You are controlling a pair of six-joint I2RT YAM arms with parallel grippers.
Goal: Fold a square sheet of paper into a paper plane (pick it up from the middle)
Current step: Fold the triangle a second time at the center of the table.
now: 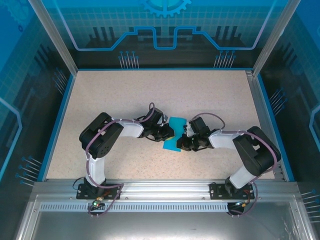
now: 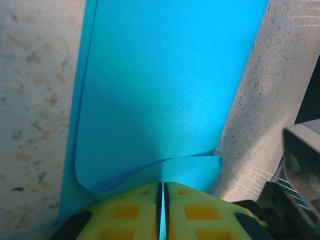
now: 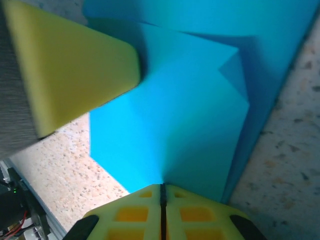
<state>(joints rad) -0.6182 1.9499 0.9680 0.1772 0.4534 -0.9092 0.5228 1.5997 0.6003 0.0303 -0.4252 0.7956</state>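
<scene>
On the speckled table (image 1: 100,100), the square sheet of paper (image 1: 174,136) sits partly folded at the table's middle, with the left gripper (image 2: 162,187) over it and the right gripper (image 3: 162,189) closing at an edge, so no tension keeps the crease straight.

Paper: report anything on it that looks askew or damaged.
The paper is not lying flat. By the left gripper, its near edge rolls up in a soft curl instead of a sharp crease. By the right gripper, the folded layers overlap at uneven angles. No tear shows.
</scene>
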